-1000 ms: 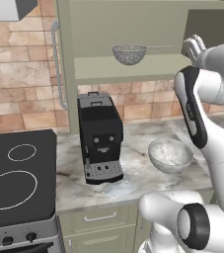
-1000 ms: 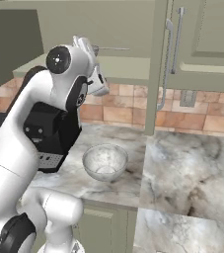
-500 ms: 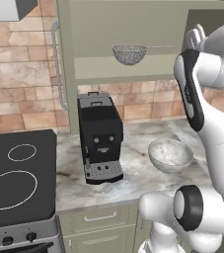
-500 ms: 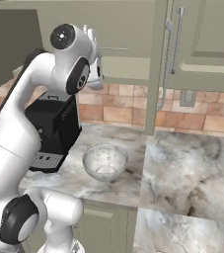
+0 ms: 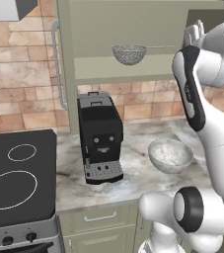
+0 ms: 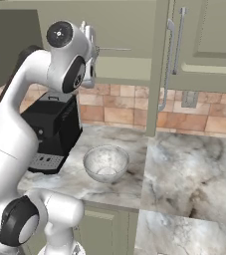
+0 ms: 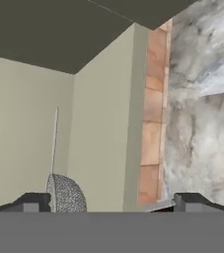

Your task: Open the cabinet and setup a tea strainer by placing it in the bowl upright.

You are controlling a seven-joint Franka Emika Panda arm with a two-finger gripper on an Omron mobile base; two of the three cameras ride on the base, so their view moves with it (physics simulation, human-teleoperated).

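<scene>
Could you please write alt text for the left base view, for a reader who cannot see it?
The tea strainer sits on the shelf of the open cabinet, its thin handle pointing right toward the raised gripper. Below, on the marble counter, the empty bowl sits right of a black coffee machine, with a stovetop at left.

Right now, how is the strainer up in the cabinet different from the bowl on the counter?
The tea strainer is grey wire mesh; the bowl is smooth and whitish with marble swirls. The tea strainer has a long thin handle sticking out sideways; the bowl has none. The tea strainer sits on the shelf of the open cabinet; the bowl sits lower, on the counter beside the coffee machine. Both are round and cup-shaped, open side up.
</scene>
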